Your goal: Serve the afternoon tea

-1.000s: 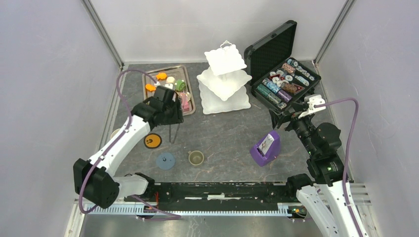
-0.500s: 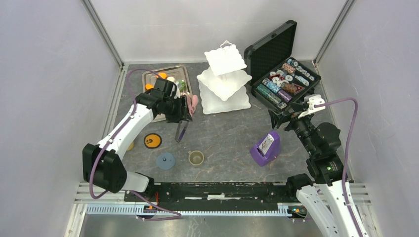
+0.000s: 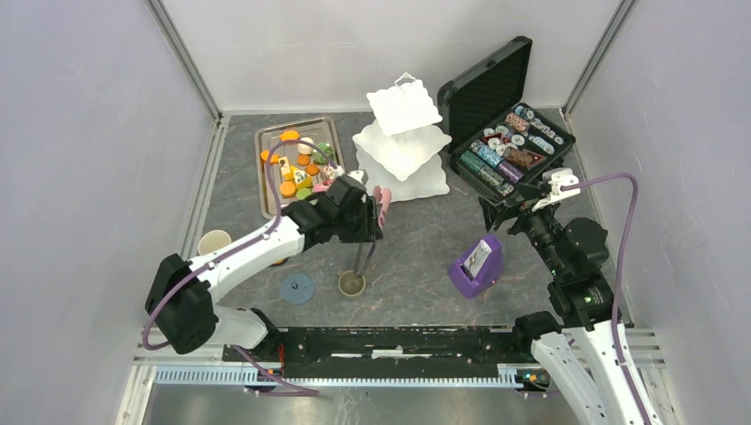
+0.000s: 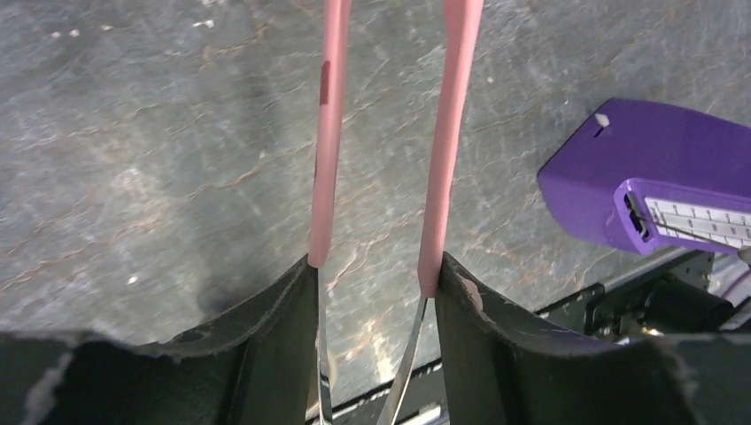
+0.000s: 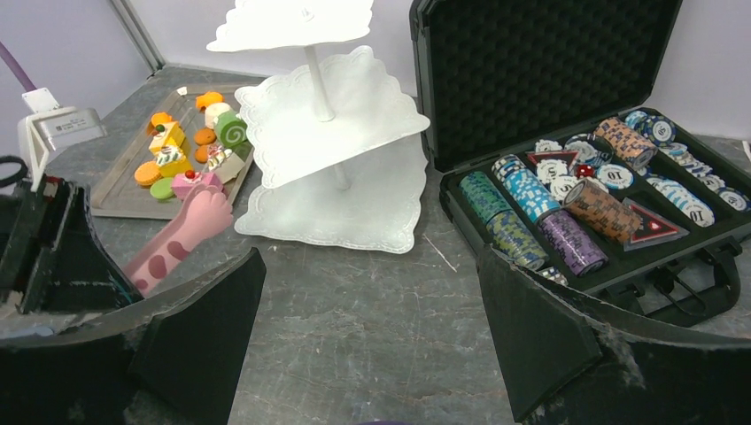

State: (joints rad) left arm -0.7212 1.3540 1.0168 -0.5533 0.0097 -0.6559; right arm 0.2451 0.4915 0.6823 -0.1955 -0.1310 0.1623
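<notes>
My left gripper (image 3: 361, 221) is shut on pink-handled metal tongs (image 3: 379, 205). The tongs hang down with their tips just above the small olive cup (image 3: 352, 283). In the left wrist view the two pink arms (image 4: 450, 133) sit between my fingers (image 4: 266, 336), and nothing shows between the tongs. The white three-tier stand (image 3: 403, 146) stands at the back centre. Toy pastries (image 3: 297, 168) lie on a metal tray (image 3: 264, 190) to its left. My right gripper (image 3: 500, 211) is open and empty, facing the stand (image 5: 328, 133).
An open black case of poker chips (image 3: 509, 146) stands at the back right. A purple metronome stands near my right arm. A blue coaster (image 3: 297, 288) lies left of the olive cup. A pale yellow mug (image 3: 214, 242) stands by the left wall.
My left arm has swung from the tray to the right and nearer, carrying the tongs over the olive cup. The tray's pastries are now uncovered. The right arm has not moved.
</notes>
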